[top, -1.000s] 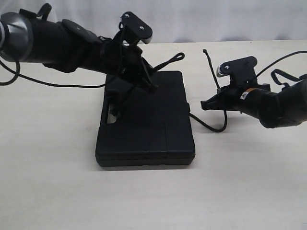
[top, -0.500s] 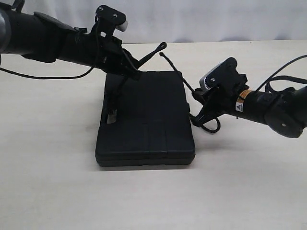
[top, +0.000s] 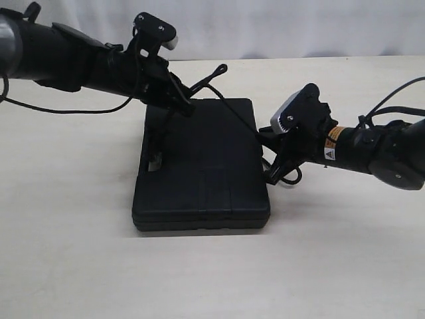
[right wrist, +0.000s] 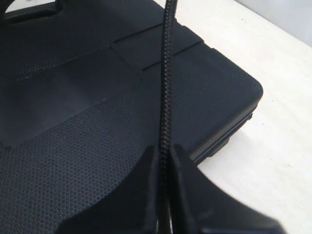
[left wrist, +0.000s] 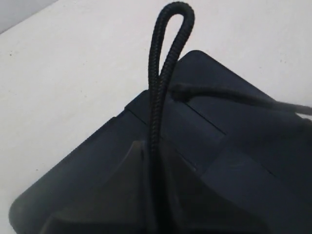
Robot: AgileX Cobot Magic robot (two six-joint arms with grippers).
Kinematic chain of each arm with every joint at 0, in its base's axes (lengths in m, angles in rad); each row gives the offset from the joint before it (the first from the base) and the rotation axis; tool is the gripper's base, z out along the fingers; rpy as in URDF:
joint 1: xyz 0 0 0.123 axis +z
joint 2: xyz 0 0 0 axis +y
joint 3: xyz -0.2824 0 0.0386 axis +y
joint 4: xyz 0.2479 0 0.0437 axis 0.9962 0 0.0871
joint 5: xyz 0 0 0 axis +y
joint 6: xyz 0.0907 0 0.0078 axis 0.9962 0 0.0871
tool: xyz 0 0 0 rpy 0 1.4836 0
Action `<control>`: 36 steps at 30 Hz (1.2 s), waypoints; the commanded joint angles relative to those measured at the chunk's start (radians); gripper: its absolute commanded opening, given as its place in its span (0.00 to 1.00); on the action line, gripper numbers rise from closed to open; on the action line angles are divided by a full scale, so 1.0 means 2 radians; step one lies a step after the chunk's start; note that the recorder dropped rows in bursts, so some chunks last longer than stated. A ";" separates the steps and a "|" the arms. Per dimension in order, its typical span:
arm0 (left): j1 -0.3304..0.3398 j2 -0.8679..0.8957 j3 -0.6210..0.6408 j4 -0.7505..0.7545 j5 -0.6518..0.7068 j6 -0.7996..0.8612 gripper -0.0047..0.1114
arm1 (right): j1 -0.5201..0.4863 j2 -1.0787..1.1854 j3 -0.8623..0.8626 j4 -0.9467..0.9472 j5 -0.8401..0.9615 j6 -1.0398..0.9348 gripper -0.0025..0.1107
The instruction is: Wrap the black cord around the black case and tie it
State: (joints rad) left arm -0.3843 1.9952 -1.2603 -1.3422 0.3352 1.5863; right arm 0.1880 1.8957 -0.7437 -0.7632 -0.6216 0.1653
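Note:
The black case (top: pixel 199 169) lies flat mid-table, its handle slot (top: pixel 155 161) on the left side. My left gripper (top: pixel 188 105) is over the case's far left corner, shut on the black cord (top: pixel 211 74), whose doubled loop (left wrist: pixel 171 29) sticks out past the fingers. A second strand of the cord (left wrist: pixel 229 95) runs across the case (left wrist: pixel 234 161). My right gripper (top: pixel 260 138) is at the case's right edge, shut on another stretch of the cord (right wrist: pixel 165 83), which runs over the textured lid (right wrist: pixel 73 126). A slack loop of the cord (top: pixel 287 178) hangs below that gripper.
The pale table (top: pixel 332 266) spreads on all sides of the case. A thin black arm cable (top: pixel 60 109) trails across the table at the left, and another cable (top: pixel 398 90) arcs at the right.
My right gripper has swung in from the right to the case's edge, drawing its cord over the lid. My left gripper pulled back to the far corner with the loop.

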 commanded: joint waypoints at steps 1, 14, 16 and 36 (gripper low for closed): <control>0.000 0.016 0.001 -0.007 0.002 0.005 0.04 | 0.000 -0.006 0.003 -0.005 -0.009 0.002 0.06; 0.000 -0.007 0.000 -0.029 0.014 0.021 0.04 | 0.000 -0.006 0.003 -0.004 0.009 0.002 0.06; 0.000 -0.007 0.000 -0.029 0.023 0.021 0.04 | 0.000 -0.006 0.001 -0.004 0.010 0.002 0.06; 0.000 0.011 0.000 -0.027 0.152 0.100 0.04 | 0.000 -0.006 0.000 -0.005 -0.045 0.030 0.06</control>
State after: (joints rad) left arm -0.3843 2.0010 -1.2603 -1.3912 0.5815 1.7343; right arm 0.1880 1.8957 -0.7437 -0.7560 -0.6668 0.2118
